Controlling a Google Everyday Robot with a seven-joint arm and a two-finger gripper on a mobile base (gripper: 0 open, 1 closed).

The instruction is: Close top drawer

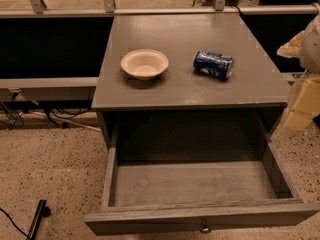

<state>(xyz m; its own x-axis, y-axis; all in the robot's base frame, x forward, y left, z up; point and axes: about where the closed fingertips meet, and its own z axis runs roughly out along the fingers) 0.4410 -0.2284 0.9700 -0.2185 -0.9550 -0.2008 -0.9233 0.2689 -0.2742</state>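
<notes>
A grey cabinet [180, 86] stands with its top drawer [195, 184] pulled fully out toward the camera below the cabinet's top, empty, and evidently awaiting a push on its front panel to close it. The robot's gripper [301, 111] hangs at the cabinet's right side, level with the drawer opening and clear of the wood; it is wide open. On the cabinet's top a pale bowl [144, 63] sits left of a blue can [213, 64] lying on its side, while a small metal knob [205, 229] marks the drawer front's centre.
</notes>
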